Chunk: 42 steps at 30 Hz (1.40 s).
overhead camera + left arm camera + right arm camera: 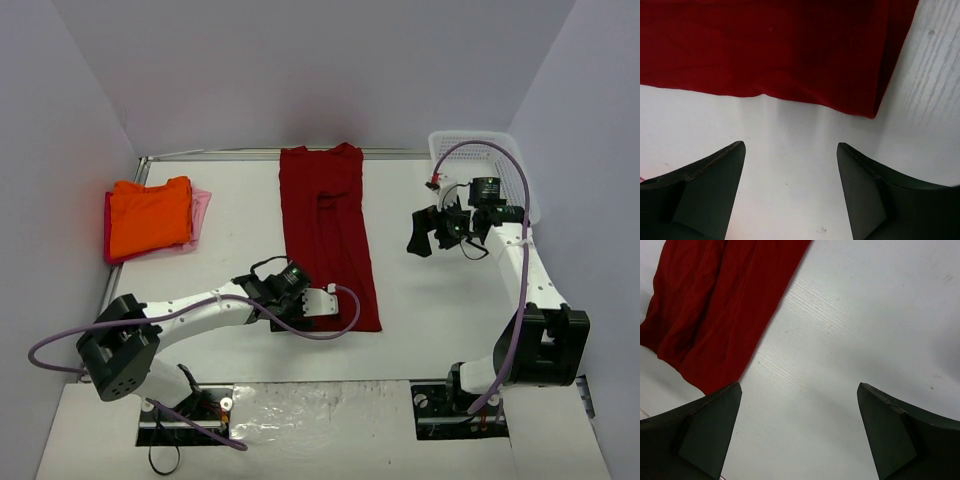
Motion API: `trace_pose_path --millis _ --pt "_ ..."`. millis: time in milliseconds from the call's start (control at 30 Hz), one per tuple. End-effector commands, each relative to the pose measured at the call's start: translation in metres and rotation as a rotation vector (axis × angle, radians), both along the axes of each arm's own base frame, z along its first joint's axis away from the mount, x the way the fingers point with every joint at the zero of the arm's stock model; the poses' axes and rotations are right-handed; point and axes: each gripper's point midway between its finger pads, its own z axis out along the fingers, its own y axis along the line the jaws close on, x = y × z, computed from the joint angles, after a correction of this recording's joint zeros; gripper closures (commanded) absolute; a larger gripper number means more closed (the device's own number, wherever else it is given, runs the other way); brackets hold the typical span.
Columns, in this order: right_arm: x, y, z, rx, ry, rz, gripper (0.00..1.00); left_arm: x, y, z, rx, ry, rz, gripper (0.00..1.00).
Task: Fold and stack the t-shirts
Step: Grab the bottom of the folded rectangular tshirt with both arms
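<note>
**Dark red shirt in a strip, both hands empty, near hem next**

From above: dark red t-shirt (pixel 328 235) laid out as a long narrow strip down the middle of the table (pixel 430 300), collar end far, hem end near. Looks folded in lengthwise already, not yet crosswise. Orange t-shirt (pixel 148 215) folded at the far left, on top of a pink t-shirt (pixel 202 210) peeking out on its right side. Left hand (pixel 325 303) low at the near left part of the hem, with its purple cable (pixel 345 312) looping over that end of the cloth. Right hand (pixel 432 232) raised in front of the white basket (pixel 500 150), well apart from the shirt.

From the left wrist: fingers spread, nothing between them, only bare table under the gap. Hem of the strip across the top of the view, its corner up and to the right, just beyond the fingertips.

From the right wrist: fingers wide apart and empty too. Strip of red at the upper left, out of reach; bare table everywhere else.

Risks from here (judgement only):
- Closing where the left hand hangs now: a pinch on bare table, short of the hem.
- Catching just the top layer at the corner: lengthwise fold falling open on the lift.
- Lifting one corner alone, right hand so far off: strip twisting or dragging askew, crooked crosswise fold.
- Cable over the hem: possible snag, cloth pulled along with the arm.
</note>
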Motion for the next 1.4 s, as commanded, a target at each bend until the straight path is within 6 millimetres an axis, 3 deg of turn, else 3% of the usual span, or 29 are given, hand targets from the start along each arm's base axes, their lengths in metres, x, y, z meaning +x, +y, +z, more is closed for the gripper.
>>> trace_pose_path --millis 0,400,700,1167,1367 --pt "0.001 -0.005 -0.002 -0.041 0.014 0.002 0.03 0.016 -0.018 0.024 -0.092 -0.072 0.042 0.27" --pt "0.001 -0.014 -0.027 -0.092 0.072 0.0 0.06 -0.022 -0.035 0.031 -0.189 0.096 -0.034 0.29" --pt "0.002 -0.015 -0.042 -0.097 0.115 0.007 0.07 -0.04 -0.041 0.026 -0.204 0.18 -0.08 0.3" --pt "0.002 -0.016 -0.042 -0.103 0.115 0.006 0.07 -0.036 -0.045 -0.002 -0.118 0.188 -0.062 0.31" --pt "0.001 -0.015 -0.042 -0.101 0.111 0.011 0.07 -0.031 -0.045 -0.012 -0.087 0.193 -0.038 0.39"
